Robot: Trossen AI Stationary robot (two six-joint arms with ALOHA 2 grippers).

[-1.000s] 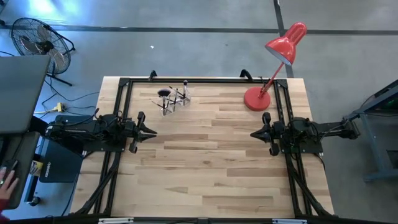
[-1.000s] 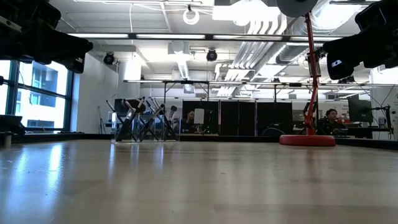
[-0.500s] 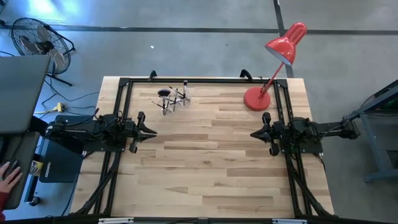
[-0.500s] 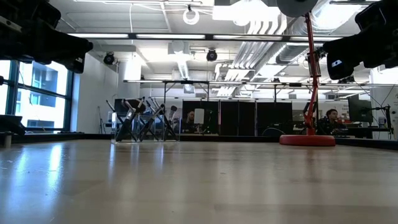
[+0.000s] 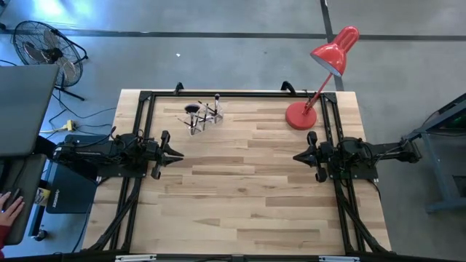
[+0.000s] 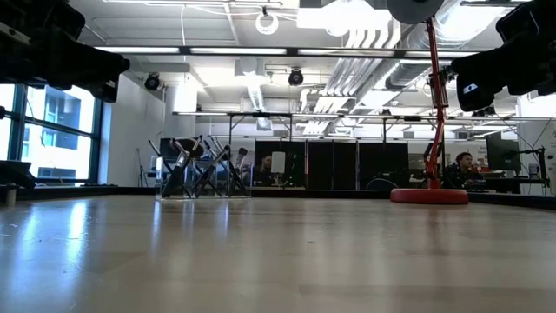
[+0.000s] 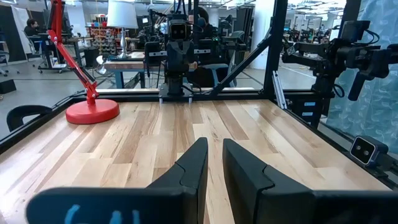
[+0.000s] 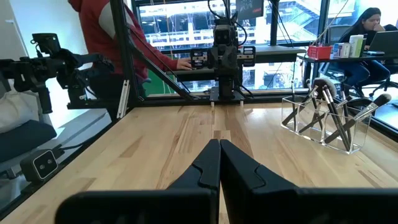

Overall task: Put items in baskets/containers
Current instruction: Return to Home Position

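Staying parked as a second ago, the left gripper (image 5: 177, 154) is narrowly parted, the right gripper (image 5: 297, 156) pinched closed, both empty. The makeup brushes (image 8: 328, 102) stand in the transparent organizer (image 8: 348, 144), well apart from both grippers and nearer the left; the task looks finished.

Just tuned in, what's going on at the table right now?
Nothing is being handled. The makeup brushes stand in the clear organizer near the far edge of the table, on the left arm's side. The left hand, fingers slightly apart, and the right hand, shut, are both empty and parked at opposite sides, facing each other.
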